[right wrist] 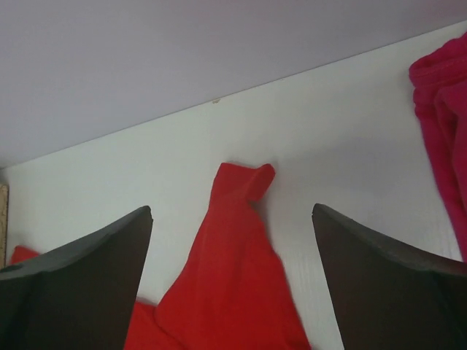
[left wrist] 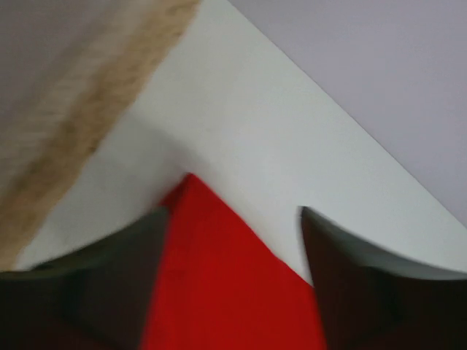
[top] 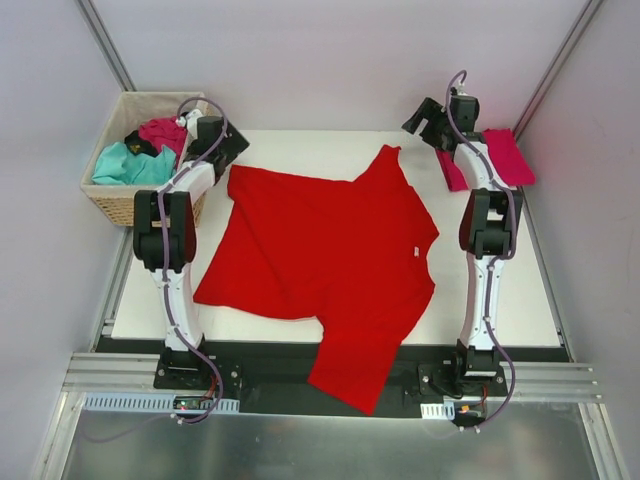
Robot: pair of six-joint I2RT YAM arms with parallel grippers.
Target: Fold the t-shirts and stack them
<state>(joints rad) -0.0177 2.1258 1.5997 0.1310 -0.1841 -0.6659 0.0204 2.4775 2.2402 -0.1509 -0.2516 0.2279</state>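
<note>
A bright red t-shirt (top: 330, 250) lies spread on the white table, one part hanging over the near edge. My left gripper (top: 228, 150) is open just above its far left corner (left wrist: 219, 270), which lies between the fingers. My right gripper (top: 432, 122) is open and empty above the table's far right, apart from the shirt's far tip (right wrist: 237, 211). A folded pinkish crimson t-shirt (top: 492, 158) lies at the far right, partly under the right arm; it shows at the right wrist view's edge (right wrist: 444, 117). Teal (top: 128, 165), magenta (top: 163, 133) and black (top: 140, 143) shirts sit in the basket.
The tan wicker basket (top: 112, 205) stands at the table's far left, close to my left arm; its rim shows blurred in the left wrist view (left wrist: 95, 102). Grey walls enclose the table on three sides. A metal rail (top: 320, 380) runs along the near edge.
</note>
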